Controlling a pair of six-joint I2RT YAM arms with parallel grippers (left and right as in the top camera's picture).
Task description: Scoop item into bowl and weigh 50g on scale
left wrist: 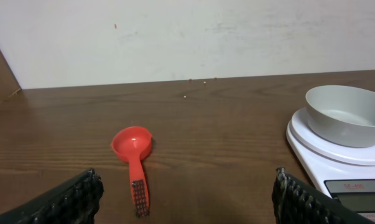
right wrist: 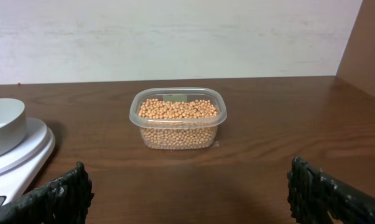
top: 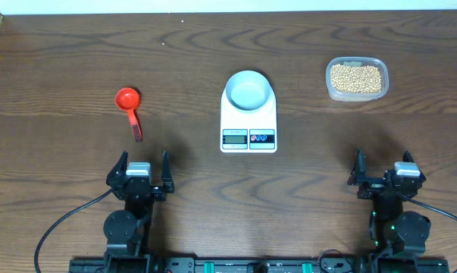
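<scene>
We are seeing the clear tub (top: 327, 79) at back right holding soybeans (top: 356, 77) nearly to its rim, while the pale bowl (top: 248, 91) is sitting empty on the white scale (top: 248, 120) at centre. The red scoop (top: 127, 98) is lying apart, left. Low at the near edge, the left gripper (top: 144, 156) and right gripper (top: 383, 161) are gaping wide, grasping nothing. Both wrist views are showing stray beans (left wrist: 186, 96) near the wall (left wrist: 175, 37).

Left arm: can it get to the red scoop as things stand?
Probably yes. The red scoop lies on bare table just ahead of the open left fingers, with nothing between them. The scale sits well off to the right, out of the path.
</scene>
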